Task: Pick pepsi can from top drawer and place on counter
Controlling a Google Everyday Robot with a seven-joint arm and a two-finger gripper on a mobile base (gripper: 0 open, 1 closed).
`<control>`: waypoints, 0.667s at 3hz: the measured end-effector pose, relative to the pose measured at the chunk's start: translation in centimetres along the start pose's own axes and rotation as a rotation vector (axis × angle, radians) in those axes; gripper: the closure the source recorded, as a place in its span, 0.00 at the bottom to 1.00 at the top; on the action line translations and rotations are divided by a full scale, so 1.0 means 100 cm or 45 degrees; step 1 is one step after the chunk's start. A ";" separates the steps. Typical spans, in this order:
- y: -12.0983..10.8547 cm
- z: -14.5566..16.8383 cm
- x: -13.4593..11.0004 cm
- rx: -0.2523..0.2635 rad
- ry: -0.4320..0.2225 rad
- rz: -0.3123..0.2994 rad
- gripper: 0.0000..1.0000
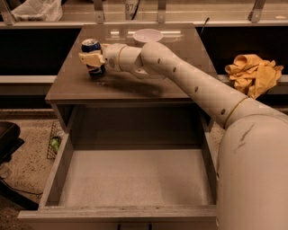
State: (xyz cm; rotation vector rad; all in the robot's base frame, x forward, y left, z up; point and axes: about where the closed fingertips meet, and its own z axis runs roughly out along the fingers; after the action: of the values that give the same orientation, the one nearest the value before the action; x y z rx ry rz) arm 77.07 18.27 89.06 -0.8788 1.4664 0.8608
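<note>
The pepsi can (91, 46), dark blue with a silver top, stands upright on the left part of the glossy brown-grey counter (135, 85). My gripper (93, 59) reaches in from the right and is opening around the pepsi can, its pale fingers (90, 57) across the can's middle. The can's base looks down on or just above the counter. The top drawer (130, 177) is pulled wide open below the counter, and its pale grey floor is bare.
A white bowl (147, 35) sits at the counter's back middle. A yellow cloth (252, 72) lies to the right. A pale ledge with metal brackets (157, 13) runs behind. My arm (202, 90) crosses the counter's right side. A dark chair part (6, 139) is at left.
</note>
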 end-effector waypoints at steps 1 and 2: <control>0.002 0.002 0.000 -0.005 0.000 0.001 0.36; 0.004 0.004 0.000 -0.011 0.000 0.001 0.12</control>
State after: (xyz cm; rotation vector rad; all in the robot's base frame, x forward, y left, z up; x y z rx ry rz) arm 76.87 18.86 89.03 -0.8844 1.4641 0.8682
